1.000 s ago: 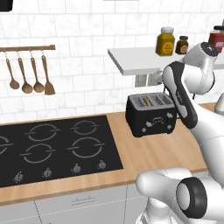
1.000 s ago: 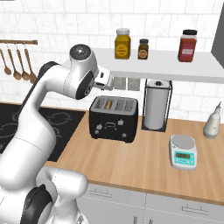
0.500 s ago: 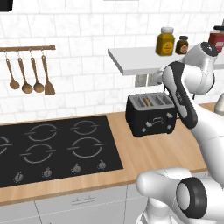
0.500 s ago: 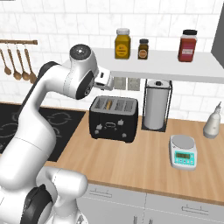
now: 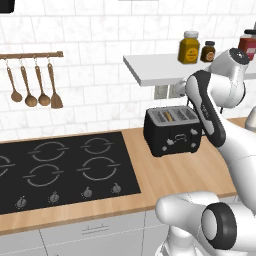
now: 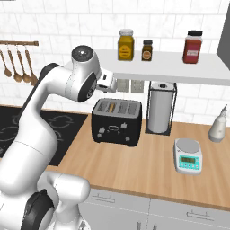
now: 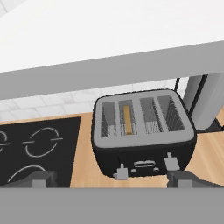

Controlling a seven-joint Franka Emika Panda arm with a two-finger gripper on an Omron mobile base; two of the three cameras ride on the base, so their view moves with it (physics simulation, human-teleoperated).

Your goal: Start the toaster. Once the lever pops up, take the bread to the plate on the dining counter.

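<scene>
Open gripper above toaster, bread in slot

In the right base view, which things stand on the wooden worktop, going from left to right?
Black hob → toaster → paper towel roll → kitchen scale → pale squeeze bottle.

Bright even rendered light, soft faint shadows, no glare; slightly coarse, unblurred.

Black boxy four-slot toaster, silver slotted top: brown bread slice in its second slot from the black hob beside it; white shelf overhead.
</scene>
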